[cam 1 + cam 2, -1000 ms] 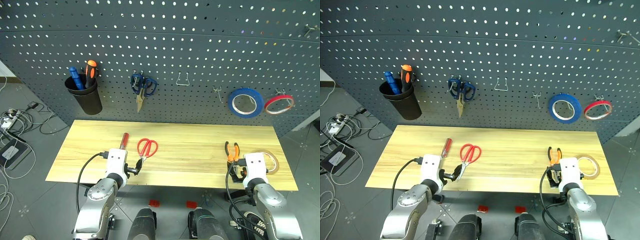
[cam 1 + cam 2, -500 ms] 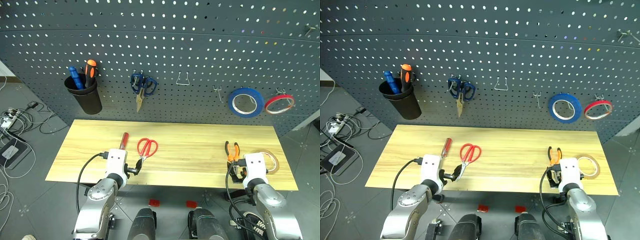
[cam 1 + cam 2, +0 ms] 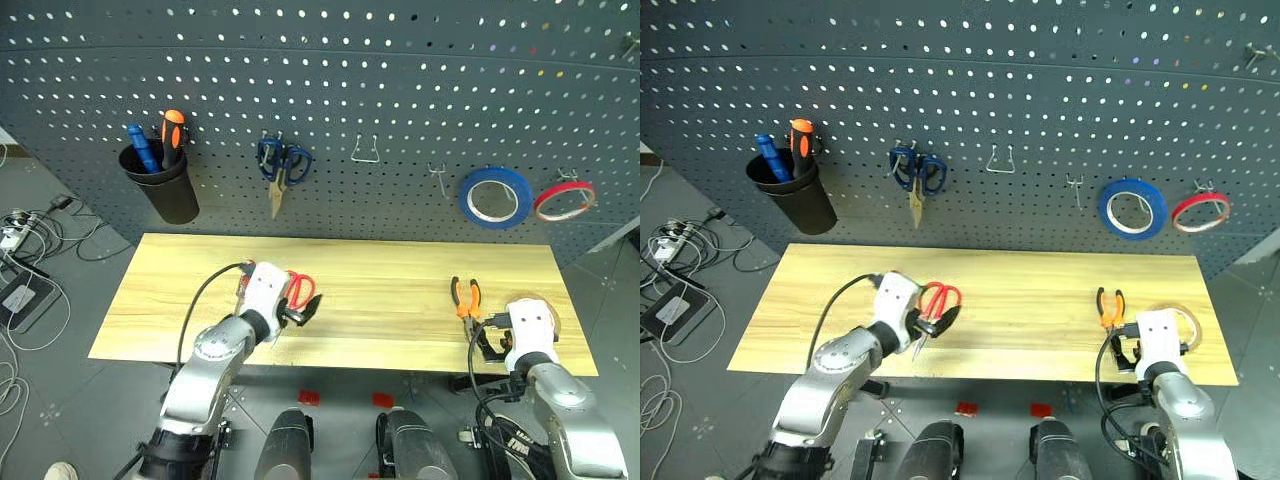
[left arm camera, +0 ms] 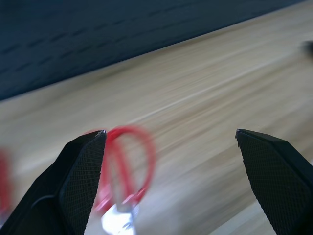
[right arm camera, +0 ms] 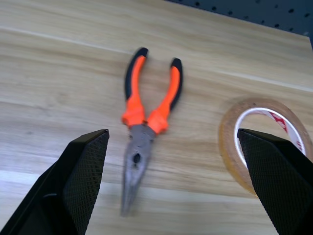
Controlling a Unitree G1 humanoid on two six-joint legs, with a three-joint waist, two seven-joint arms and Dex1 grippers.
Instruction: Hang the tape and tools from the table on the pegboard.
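Both jaws are spread wide and nothing is held: the left gripper (image 3: 937, 322) hangs over the red-handled scissors (image 3: 933, 305) on the table (image 3: 1040, 290), the right gripper (image 5: 177, 181) above the pliers (image 5: 145, 117) and tape (image 5: 261, 142). If closed off-centre, the scissors could be pushed along the wood or caught by one loop only. A black cup (image 3: 165, 192) on the pegboard (image 3: 400, 90) holds two screwdrivers (image 3: 160, 140).

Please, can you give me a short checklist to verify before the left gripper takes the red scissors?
1. Left gripper open: ok, jaws wide.
2. Red scissors flat on the table: ok.
3. Scissors between the fingers: not ok, a handle loop lies at one finger, off centre.
4. Free hook on the pegboard: ok.
5. Right gripper out of the way: ok, open above the pliers.
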